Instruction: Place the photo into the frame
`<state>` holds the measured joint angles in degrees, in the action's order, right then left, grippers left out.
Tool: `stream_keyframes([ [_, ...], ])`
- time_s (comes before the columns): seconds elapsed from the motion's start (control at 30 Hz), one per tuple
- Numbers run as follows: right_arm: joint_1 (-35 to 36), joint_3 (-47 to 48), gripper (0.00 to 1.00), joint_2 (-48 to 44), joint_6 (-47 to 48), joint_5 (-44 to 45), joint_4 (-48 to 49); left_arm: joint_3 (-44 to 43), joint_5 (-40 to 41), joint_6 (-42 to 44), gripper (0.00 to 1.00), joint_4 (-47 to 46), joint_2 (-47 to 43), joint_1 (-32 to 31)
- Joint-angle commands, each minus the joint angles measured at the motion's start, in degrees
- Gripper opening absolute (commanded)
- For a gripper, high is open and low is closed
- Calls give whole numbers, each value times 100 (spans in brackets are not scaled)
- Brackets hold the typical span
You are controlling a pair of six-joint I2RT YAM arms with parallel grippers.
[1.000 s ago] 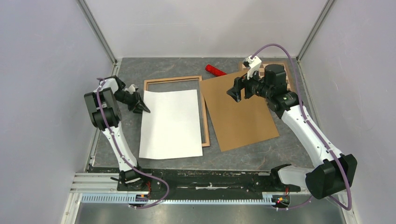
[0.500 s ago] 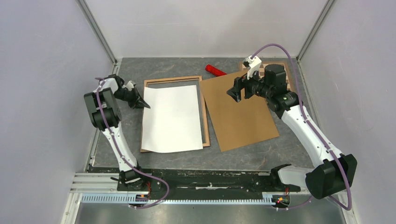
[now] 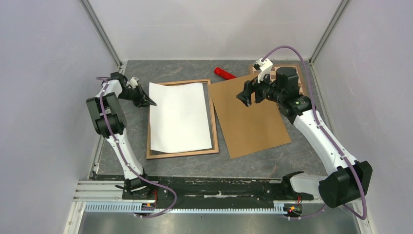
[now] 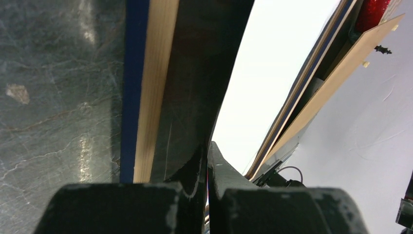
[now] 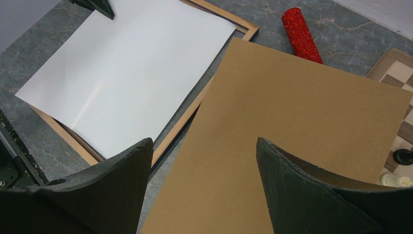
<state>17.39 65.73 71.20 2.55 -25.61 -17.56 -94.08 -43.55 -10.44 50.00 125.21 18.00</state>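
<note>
Photo (image 3: 180, 117) now slid over frame (image 3: 182, 154)

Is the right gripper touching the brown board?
Apart. Right wrist view: the open right gripper hangs above the brown board, seen far below between its fingers.

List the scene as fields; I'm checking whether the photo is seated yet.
photo: white side up, lying over the frame, slightly skewed, far-left corner over a rail
frame: flat on table, wood face up
left gripper: shut, at photo's left edge
right gripper: open, above brown panel
other: red roll at far edge
</note>
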Motion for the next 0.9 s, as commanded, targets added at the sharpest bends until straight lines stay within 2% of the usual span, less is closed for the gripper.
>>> stream_keyframes([
  [0.0,-7,18,80,28,-17,12,228,-549,-144,-63,2,-20,55,-137],
  [0.23,-7,-8,80,26,-8,-1,230,-617,-77,-138,2,-69,100,-294],
  [0.47,-7,-11,80,19,0,12,230,-113,-24,-500,2,-590,-118,-386],
  [0.87,-16,-28,80,10,11,3,233,-102,94,-494,2,-610,-128,-394],
])
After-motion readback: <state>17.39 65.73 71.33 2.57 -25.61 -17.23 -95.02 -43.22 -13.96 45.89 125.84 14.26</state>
